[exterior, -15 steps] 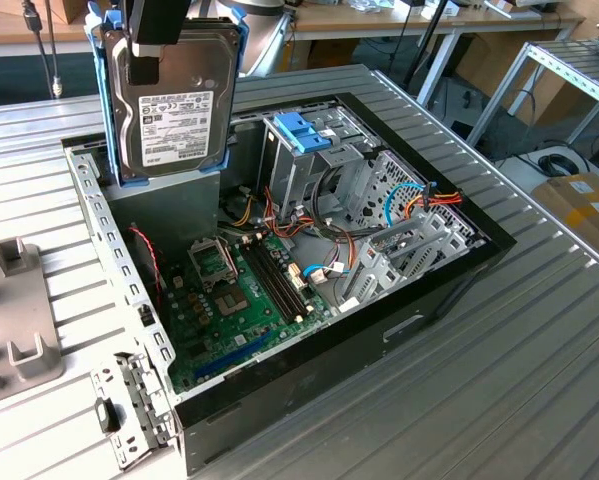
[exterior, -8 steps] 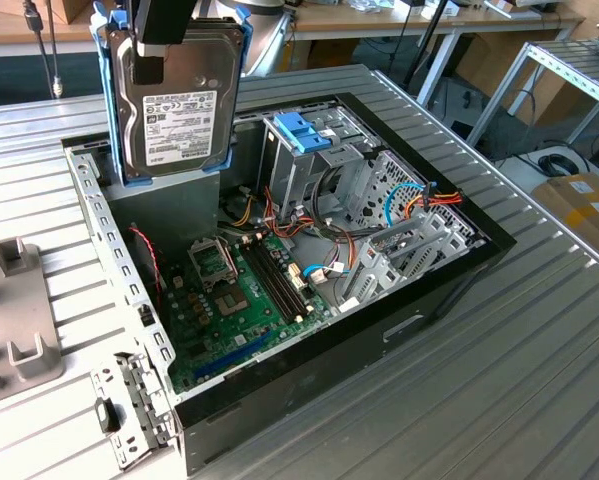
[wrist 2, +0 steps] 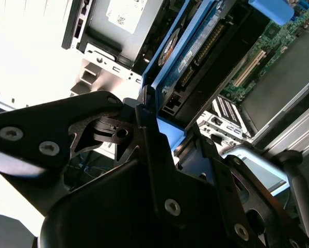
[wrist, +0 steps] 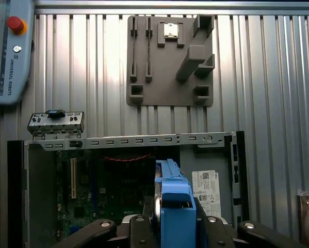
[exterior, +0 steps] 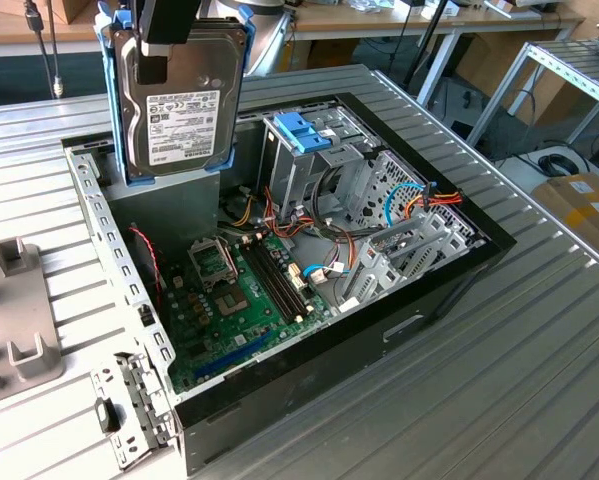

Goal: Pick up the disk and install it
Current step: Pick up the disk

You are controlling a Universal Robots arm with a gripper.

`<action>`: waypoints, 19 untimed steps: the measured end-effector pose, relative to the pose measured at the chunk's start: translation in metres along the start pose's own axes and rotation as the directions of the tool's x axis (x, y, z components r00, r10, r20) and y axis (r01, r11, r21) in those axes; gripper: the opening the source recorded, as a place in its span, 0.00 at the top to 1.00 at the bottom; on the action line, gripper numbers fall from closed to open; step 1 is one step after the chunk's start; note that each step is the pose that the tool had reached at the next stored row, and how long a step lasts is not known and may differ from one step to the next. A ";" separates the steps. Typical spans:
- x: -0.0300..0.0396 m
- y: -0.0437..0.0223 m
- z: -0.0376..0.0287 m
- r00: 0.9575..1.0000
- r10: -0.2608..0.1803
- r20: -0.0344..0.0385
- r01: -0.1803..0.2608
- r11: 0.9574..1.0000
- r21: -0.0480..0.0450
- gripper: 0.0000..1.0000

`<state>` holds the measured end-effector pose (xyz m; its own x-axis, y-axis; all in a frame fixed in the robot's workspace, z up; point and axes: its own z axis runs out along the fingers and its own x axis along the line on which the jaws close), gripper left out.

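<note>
Currently | gripper [exterior: 159, 55] clenched on disk [exterior: 184, 110] top edge, hanging upright above open case [exterior: 379, 340] | likely rigid, dense, shock-sensitive | best gripped by blue carrier frame [wrist: 173, 206], not label face

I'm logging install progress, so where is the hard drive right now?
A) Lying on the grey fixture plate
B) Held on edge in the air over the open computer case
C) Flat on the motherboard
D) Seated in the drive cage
B: in the exterior view the hard drive hangs on edge, clamped in the end effector, above the open computer case and apart from the drive cage.
</note>
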<state>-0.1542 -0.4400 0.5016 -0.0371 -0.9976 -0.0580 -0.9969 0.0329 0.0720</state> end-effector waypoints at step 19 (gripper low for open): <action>0.0003 -0.0042 -0.0003 1.000 0.000 0.000 0.000 1.000 0.000 0.63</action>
<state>-0.1500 -0.4405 0.5016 -0.0371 -0.9976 -0.0580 -0.9969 0.0329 0.0720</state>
